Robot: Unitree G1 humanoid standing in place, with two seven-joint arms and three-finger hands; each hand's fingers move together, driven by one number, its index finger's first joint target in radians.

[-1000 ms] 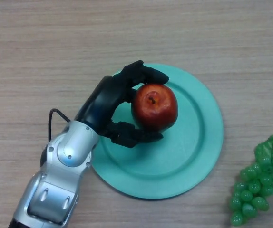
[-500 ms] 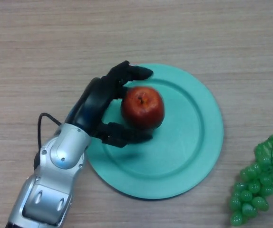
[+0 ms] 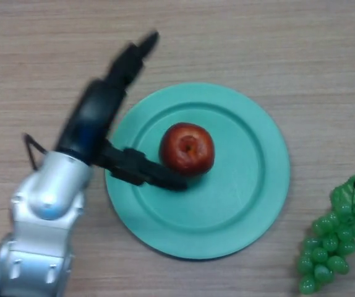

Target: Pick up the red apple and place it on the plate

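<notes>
I see the red apple (image 3: 187, 148) sitting on the plate (image 3: 258, 185), left of centre. Left hand (image 3: 106, 105) spread wide, holding nothing; apple lies just right of its thumb. Retreat leftward looks clear.

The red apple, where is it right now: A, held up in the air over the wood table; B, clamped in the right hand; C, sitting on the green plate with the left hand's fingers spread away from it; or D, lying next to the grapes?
C: the red apple rests stem up on the green plate, and the left hand is open, with fingers straight and no grip on it.
</notes>
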